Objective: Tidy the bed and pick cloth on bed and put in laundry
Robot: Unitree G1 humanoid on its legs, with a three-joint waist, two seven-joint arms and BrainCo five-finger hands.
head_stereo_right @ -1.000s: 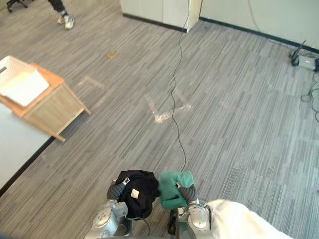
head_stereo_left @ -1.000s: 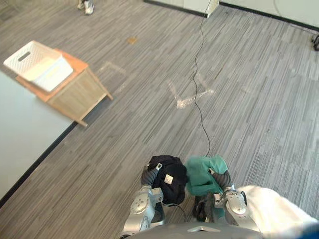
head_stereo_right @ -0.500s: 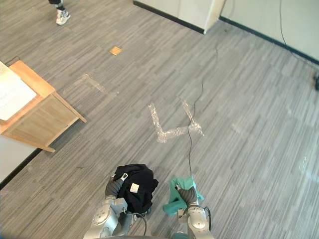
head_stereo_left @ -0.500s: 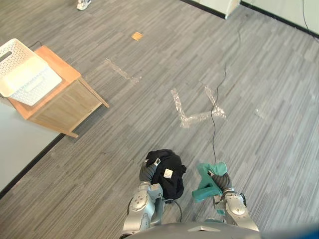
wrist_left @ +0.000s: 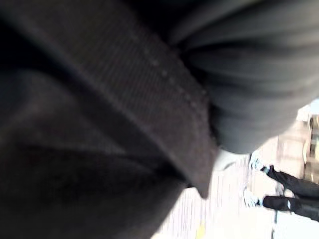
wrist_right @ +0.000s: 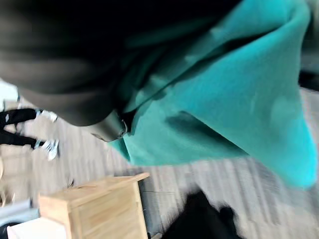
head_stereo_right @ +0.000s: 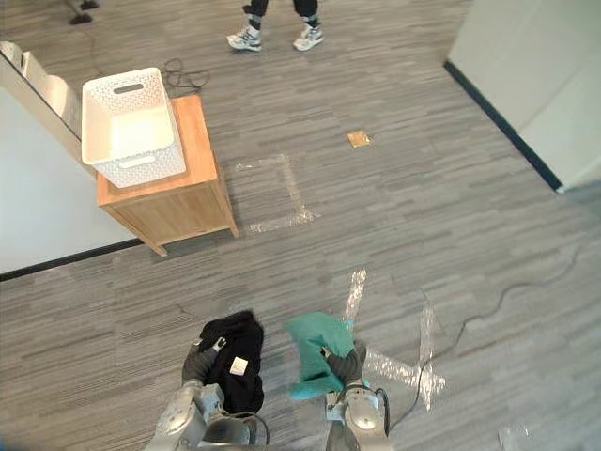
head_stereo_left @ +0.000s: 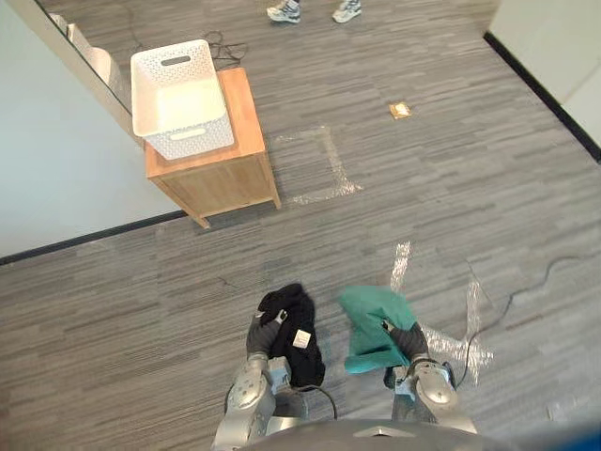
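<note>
A black cloth (head_stereo_left: 293, 329) with a small white label is bunched over my left hand (head_stereo_left: 257, 334), low in the eye views and above the floor; the left wrist view shows this dark cloth (wrist_left: 99, 124) up close. A green cloth (head_stereo_left: 374, 324) hangs from my right hand (head_stereo_left: 406, 340), beside the black one. In the right wrist view the green cloth (wrist_right: 224, 99) is gathered against a silver finger (wrist_right: 109, 130). A white slotted laundry basket (head_stereo_left: 188, 141) stands on a low wooden cabinet (head_stereo_left: 221, 178) ahead and to the left, a few steps away.
A pale flat surface with a dark lower edge (head_stereo_left: 47, 178) lies left of the cabinet. A person's shoes (head_stereo_left: 315, 11) stand beyond the basket. Shiny tape marks (head_stereo_left: 324, 178) and a thin cable (head_stereo_left: 535, 282) lie on the grey striped floor.
The camera has swung round: the cabinet and basket now stand ahead at upper left, and the person's shoes are more fully in view. Both cloths stay with my hands.
</note>
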